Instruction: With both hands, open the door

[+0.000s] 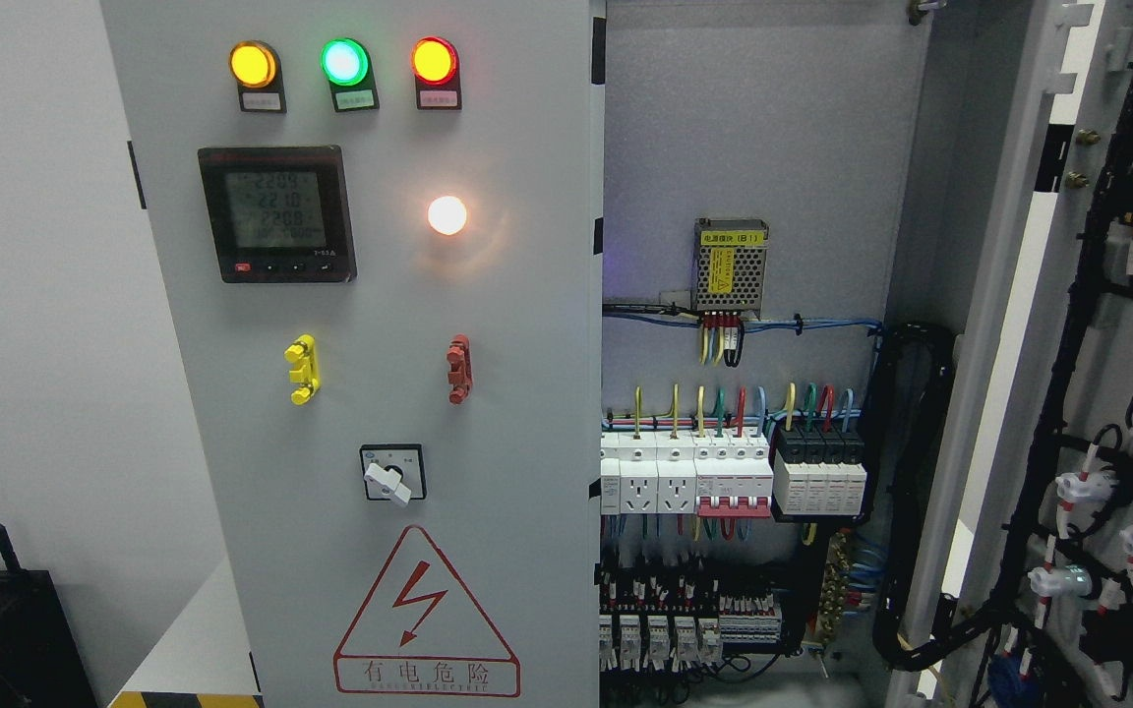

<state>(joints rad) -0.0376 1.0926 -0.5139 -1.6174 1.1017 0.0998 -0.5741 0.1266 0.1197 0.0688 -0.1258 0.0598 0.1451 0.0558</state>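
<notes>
1. Head view is showing you the left door (pixel 360 393) sitting closed, its three lamps (pixel 342 62) glowing along the top edge.
2. You are seeing the right door (pixel 1088 393) swung open, exposing the breakers (pixel 724 472).
3. You are seeing no hands, so their fingers cannot be told.

Pretty sure I'm standing in some kind of electrical room or industrial test lab. Right in front of me is a tall grey power cabinet (pixel 488 393), and everything hangs off that. Its closed left door carries yellow, green and red indicator lamps (pixel 344 62) up top, a digital meter (pixel 276 213) below them, a rotary switch (pixel 391 479) lower down, and a red lightning warning triangle (pixel 426 615) near the bottom. The right door (pixel 1098 393) is swung open, wiring harness on its inner face. Inside the cabinet I see rows of breakers (pixel 734 477) with coloured wires, and a small power supply (pixel 730 264) above them.
</notes>
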